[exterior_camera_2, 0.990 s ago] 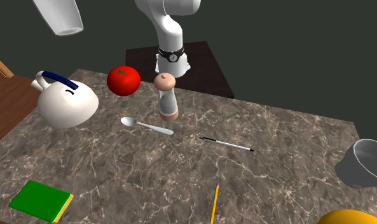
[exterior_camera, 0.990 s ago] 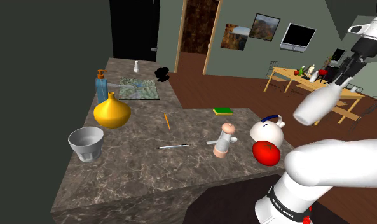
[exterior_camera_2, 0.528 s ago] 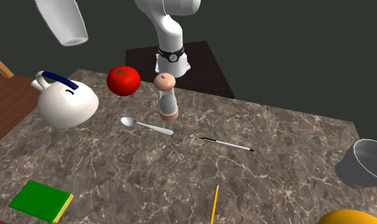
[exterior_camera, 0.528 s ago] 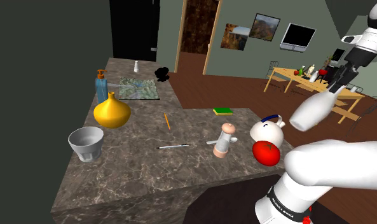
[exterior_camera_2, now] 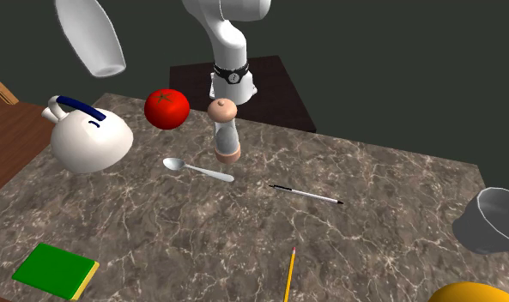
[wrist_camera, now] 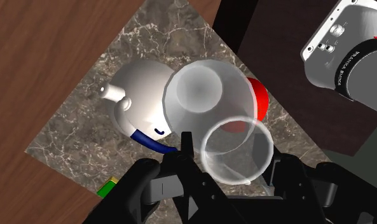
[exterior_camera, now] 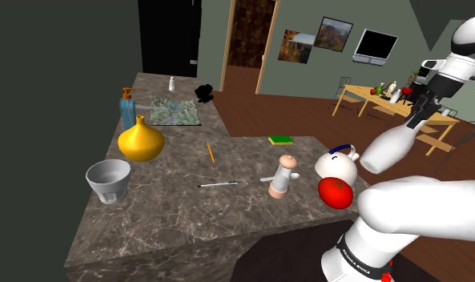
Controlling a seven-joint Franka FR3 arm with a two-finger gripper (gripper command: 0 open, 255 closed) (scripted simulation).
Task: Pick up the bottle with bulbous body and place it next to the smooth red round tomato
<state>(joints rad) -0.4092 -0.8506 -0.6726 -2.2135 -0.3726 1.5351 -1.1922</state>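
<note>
Hanging tilted in the air, the white bottle (exterior_camera: 390, 149) is pinched at its narrow end by the gripper (exterior_camera: 415, 116). Below it sit the red tomato (exterior_camera: 336, 192) and white kettle (exterior_camera: 336, 163)

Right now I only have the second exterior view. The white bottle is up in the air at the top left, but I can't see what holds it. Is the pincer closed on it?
Observer: Yes. In the wrist view the pincer is shut on the bottle. Its black fingers clasp the narrow end, either side of the mouth.
Operator: How does it line up with the tomato?
Observer: Looking along the pincer, the bottle's wide body covers part of the tomato and part of the white teapot. It appears to hang above the spot where those two sit side by side.
</note>
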